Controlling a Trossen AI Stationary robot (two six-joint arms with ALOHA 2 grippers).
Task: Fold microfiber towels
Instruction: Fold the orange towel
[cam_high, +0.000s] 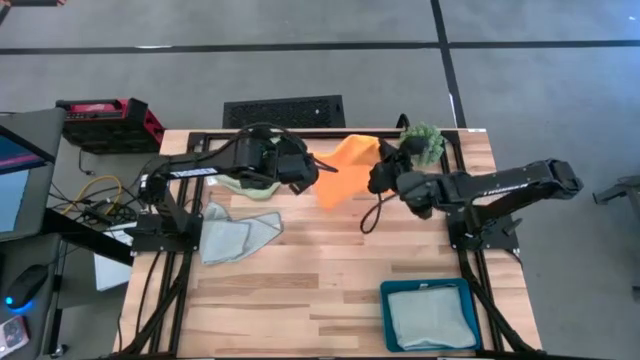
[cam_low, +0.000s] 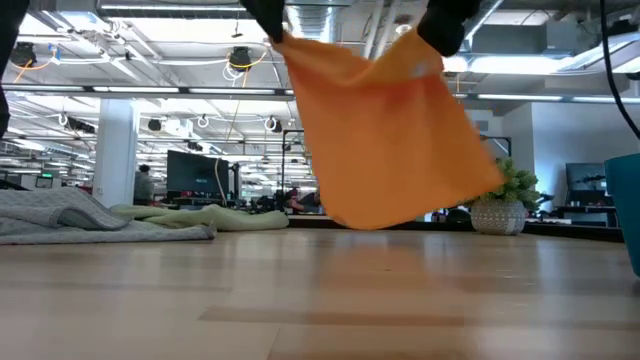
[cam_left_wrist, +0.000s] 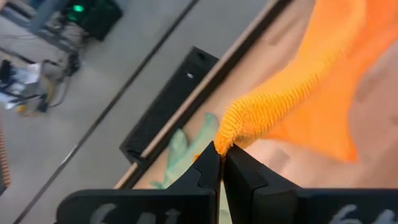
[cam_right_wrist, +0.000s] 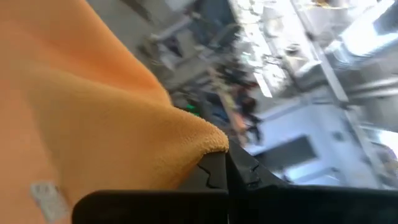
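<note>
Floor: grey, smooth, w/ dark seam lines. Floor vent grille: black, just behind tabletop, light wood planks on black frame. Red toolbox: on floor, back-left. Monitor: at left edge, w/ loose cables beside. Room beyond: open ceiling w/ ducts, strip lights; white column; dark screens.

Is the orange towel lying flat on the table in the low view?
No, the orange towel hangs above the table, held up by two corners.

Bright overhead light, blurred wrist views
</note>
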